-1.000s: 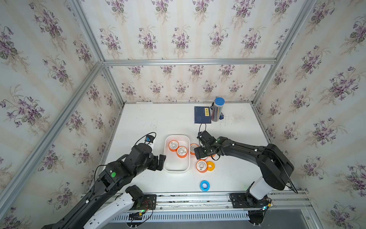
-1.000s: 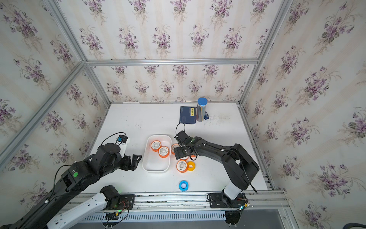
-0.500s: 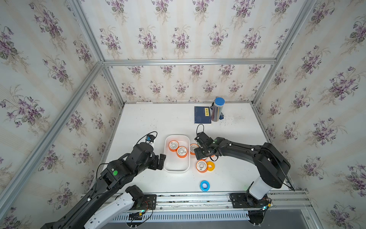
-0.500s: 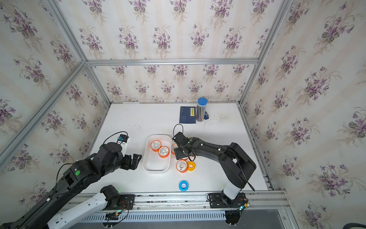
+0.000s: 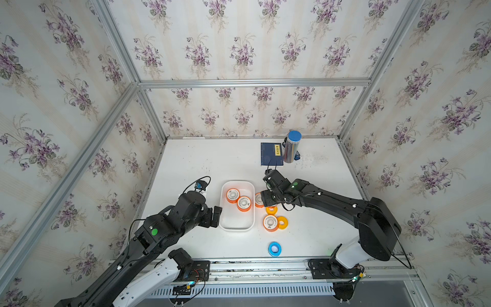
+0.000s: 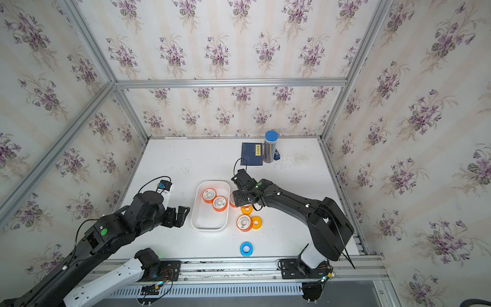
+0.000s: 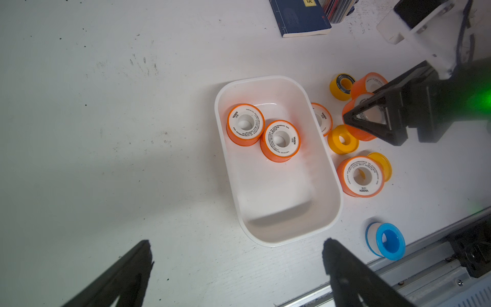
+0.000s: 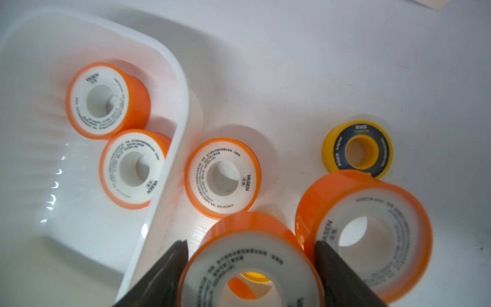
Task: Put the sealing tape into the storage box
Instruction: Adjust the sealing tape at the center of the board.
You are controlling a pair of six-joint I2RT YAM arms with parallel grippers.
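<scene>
The sealing tape (image 5: 270, 222) is mostly on the worktop (image 5: 202, 164), in a loose group just beside the storage box (image 5: 236, 222). Only two orange spools (image 5: 233, 195) lie inside the box, and the blue spool (image 5: 274, 249) sits well apart. For the step in hand, we think the lift should go straight up, because a second orange spool (image 8: 372, 234) sits close against one finger and a yellow spool (image 8: 255, 276) shows below through the centre hole. Then we would carry it over the near rim and release it low, above the empty half of the box. The right hand (image 8: 251, 243) is partly closed, with its two fingers against opposite sides of an orange spool (image 8: 247, 252). We judge it pinched, but how firmly we cannot tell. The left hand (image 5: 212, 216) is spread wide and empty, just beside the box.
</scene>
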